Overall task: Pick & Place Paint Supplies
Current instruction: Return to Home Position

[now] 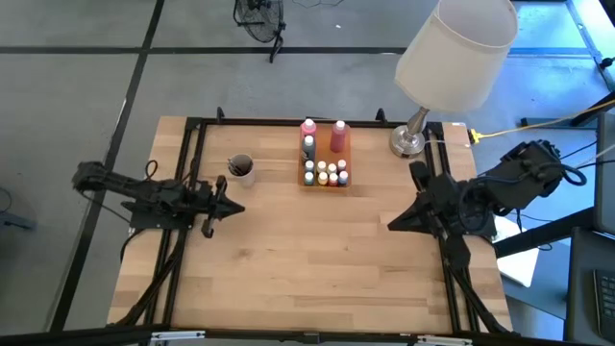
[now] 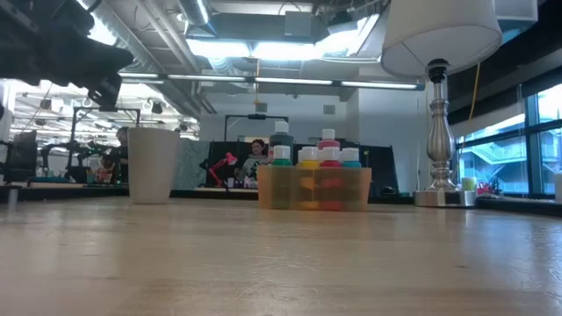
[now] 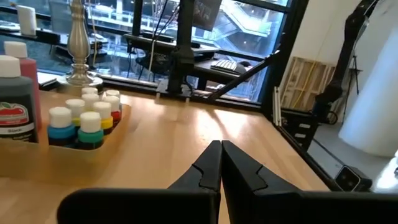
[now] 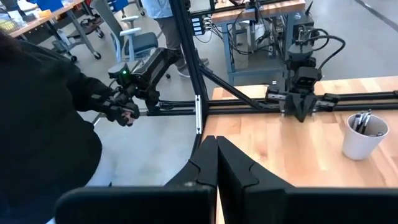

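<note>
Overhead view, left arm fairly low over the bench [image 1: 317,279], right arm raised high. My left pincer [image 1: 237,207] sits at the left-centre of the frame, pointing right, its two fingers pressed together with nothing between them; the left wrist view confirms the tips meeting over bare wood. My right pincer [image 1: 392,226] sits at the right-centre of the frame, pointing left and slightly down, likewise pressed together and empty, as the right wrist view shows. Both pincers lie well apart from the paint supplies. The orange bin [image 1: 325,185] stands at the upper centre of the frame, between the two arms and above them in the picture. Its upper end holds two pink bottles [image 1: 339,137] and one dark bottle [image 1: 308,147], all upright. Its lower end holds a cluster of small bottles [image 1: 327,174], upright and white-capped, with bands of blue, green, yellow and red visible in the left wrist view. The white cup [image 1: 240,169] stands just left of the bin, apart from it, with thin dark brushes [image 4: 361,121] standing in it. The lamp [image 1: 454,46] occupies the upper right of the frame, its metal base on the bench to the right of the bin. In the low view, cup, bin and lamp stand in a row from left to right. In the right wrist view a person [image 4: 37,124] in a dark sleeve shows beyond the bench edge.
</note>
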